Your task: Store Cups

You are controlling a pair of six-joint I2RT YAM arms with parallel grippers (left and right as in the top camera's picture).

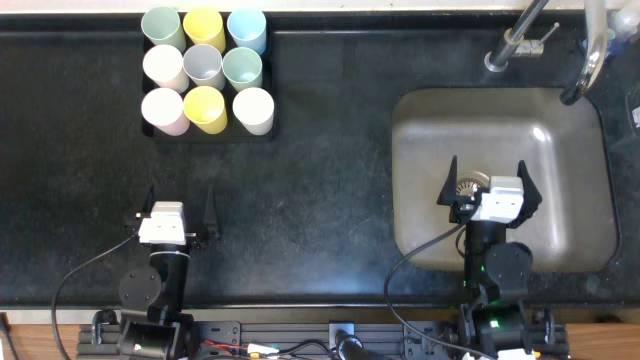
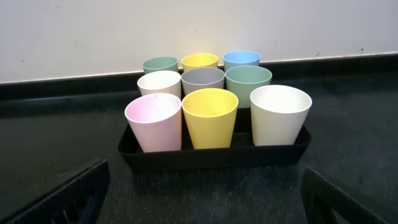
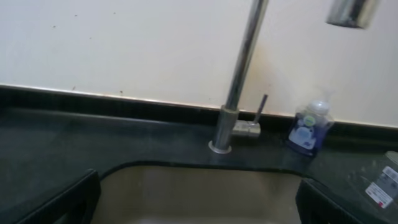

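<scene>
A black tray (image 1: 272,112) (image 2: 214,156) at the back left of the dark counter holds several upright cups in a three-by-three block: green (image 1: 161,24), yellow (image 1: 204,26), blue (image 1: 246,28), white, grey and green in the middle row, then pink (image 2: 153,121), yellow (image 2: 210,116) and cream (image 2: 280,114) nearest the arms. My left gripper (image 1: 180,205) (image 2: 202,190) hangs open above the counter in front of the tray, well short of it, with nothing between its fingers. My right gripper (image 1: 488,178) (image 3: 196,199) hangs open and empty over the sink.
A steel sink (image 1: 575,160) takes up the right side, its drain (image 1: 468,186) beside the right gripper. Behind it stand a tap (image 3: 239,74) with a lever and a blue soap bottle (image 3: 309,129). A light wall runs along the counter's back edge.
</scene>
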